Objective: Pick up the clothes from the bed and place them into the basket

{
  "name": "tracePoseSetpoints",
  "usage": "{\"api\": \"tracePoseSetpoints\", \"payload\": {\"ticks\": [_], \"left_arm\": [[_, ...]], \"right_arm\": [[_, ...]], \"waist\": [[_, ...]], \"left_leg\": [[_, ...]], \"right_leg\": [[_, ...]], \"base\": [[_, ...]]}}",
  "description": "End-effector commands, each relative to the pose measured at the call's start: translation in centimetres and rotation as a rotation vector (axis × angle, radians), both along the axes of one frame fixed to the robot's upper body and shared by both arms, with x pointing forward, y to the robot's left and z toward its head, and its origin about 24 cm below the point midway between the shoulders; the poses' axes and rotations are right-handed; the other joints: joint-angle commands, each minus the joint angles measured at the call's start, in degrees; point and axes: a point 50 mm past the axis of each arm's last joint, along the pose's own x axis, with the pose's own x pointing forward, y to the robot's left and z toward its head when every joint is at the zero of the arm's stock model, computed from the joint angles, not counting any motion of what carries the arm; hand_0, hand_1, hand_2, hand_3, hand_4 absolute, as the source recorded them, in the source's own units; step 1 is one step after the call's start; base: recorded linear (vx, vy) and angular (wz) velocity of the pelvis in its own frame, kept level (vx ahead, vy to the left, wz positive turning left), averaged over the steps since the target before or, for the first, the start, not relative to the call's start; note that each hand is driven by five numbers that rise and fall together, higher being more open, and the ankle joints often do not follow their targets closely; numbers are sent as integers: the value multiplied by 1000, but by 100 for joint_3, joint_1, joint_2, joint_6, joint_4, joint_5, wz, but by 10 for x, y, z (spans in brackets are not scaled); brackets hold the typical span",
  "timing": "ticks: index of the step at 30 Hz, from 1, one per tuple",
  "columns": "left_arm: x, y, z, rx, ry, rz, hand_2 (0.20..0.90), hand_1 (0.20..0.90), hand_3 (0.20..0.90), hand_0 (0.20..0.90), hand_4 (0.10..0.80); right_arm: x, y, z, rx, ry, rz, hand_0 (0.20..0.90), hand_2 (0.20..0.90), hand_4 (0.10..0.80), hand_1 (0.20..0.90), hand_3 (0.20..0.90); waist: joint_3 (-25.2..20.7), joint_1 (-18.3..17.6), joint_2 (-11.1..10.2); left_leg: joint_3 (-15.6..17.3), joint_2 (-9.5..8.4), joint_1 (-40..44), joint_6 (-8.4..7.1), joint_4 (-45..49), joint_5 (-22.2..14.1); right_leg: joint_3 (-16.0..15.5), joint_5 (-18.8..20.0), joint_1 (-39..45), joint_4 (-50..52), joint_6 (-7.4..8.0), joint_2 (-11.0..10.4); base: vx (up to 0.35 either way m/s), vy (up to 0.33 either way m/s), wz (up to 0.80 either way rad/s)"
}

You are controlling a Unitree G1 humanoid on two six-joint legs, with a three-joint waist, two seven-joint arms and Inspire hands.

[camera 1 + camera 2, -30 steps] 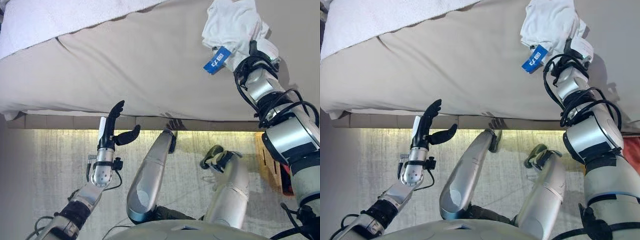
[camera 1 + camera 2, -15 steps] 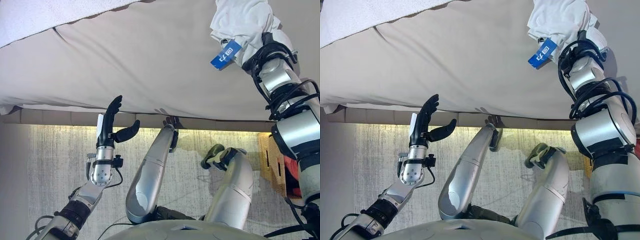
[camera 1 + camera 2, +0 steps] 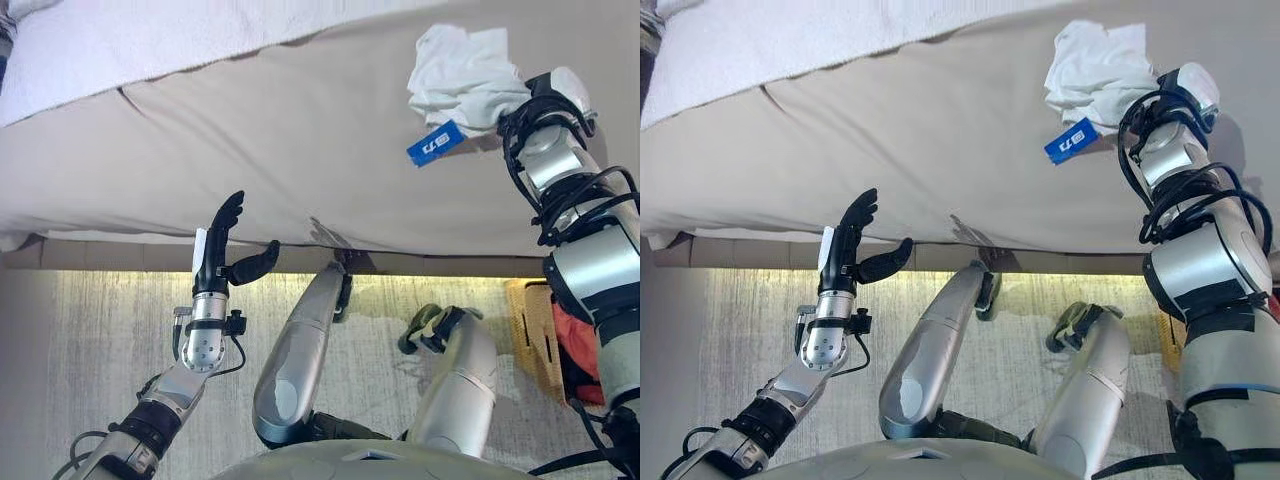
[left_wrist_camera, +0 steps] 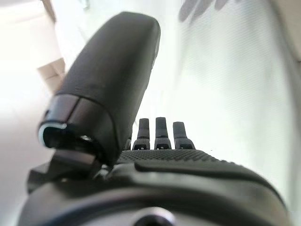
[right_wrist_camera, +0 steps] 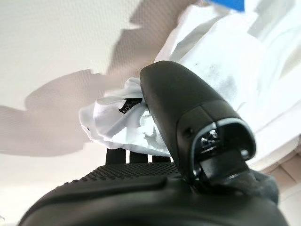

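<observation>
A crumpled white garment [image 3: 462, 72] with a blue tag [image 3: 435, 145] lies bunched on the beige bed [image 3: 300, 150] at the far right. My right hand [image 3: 548, 95] is at its right side, shut on the cloth. In the right wrist view the white garment [image 5: 225, 61] bulges past the thumb [image 5: 188, 117] and the fingers show below it. My left hand [image 3: 222, 245] is held upright before the bed's front edge, open and holding nothing; its straight fingers [image 4: 160, 134] show in the left wrist view.
A white blanket [image 3: 120, 40] covers the bed's far left part. A wicker basket [image 3: 535, 335] with a red cloth [image 3: 580, 350] in it stands on the pale rug [image 3: 100, 320] at the right, below the bed's edge.
The camera has shifted. My right hand has closed on the white garment, which now bunches to the left of the hand instead of draping over it. The left hand has stayed in place.
</observation>
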Motion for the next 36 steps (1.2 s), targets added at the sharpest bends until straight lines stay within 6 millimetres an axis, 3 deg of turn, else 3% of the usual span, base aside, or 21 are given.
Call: {"api": "tracePoseSetpoints", "payload": {"ticks": [1,7,12,18,26,36], "left_arm": [[13,14,36,12,-190,28,900,900,900,900,800],[20,16,32,42,-131,45,900,900,900,900,800],[21,20,20,75,-40,54,900,900,900,900,800],[14,31,3,88,54,91,900,900,900,900,800],[13,33,-4,111,95,81,900,900,900,900,800],[20,27,-9,125,97,55,900,900,900,900,800]], "right_arm": [[1,5,64,-23,-240,53,300,300,100,300,200],[-2,-1,61,74,-308,79,300,300,100,300,200],[-12,-17,70,203,-389,83,300,300,100,300,200],[-25,-34,75,138,-415,85,300,300,100,300,200],[-40,-52,82,135,-473,47,300,300,100,300,200],[-58,-69,73,135,-521,-2,300,300,100,300,200]], "waist": [[-159,-62,-231],[-543,-190,-420],[-974,-402,-567],[-1651,-678,-777],[-2228,-956,-873],[-2500,-1419,-992]], "left_leg": [[164,248,1142,58,-930,-120],[256,418,1909,-176,-2135,486],[429,572,2736,-467,-3308,973],[753,593,3580,-565,-4701,1438],[927,614,4151,-669,-5761,1776],[1296,623,4415,-714,-6139,1773]], "right_leg": [[-231,443,1047,-804,14,97],[-402,831,1859,-1996,108,257],[-450,1194,2719,-3369,179,612],[-466,1839,3547,-4915,287,930],[-286,2269,3941,-5853,439,1190],[-7,2599,3961,-6439,525,1402]], "base": [[66,-47,-24],[74,-56,-22],[85,-52,-16],[99,-25,-14],[57,-3,-13],[-3,-1,-14]]}}
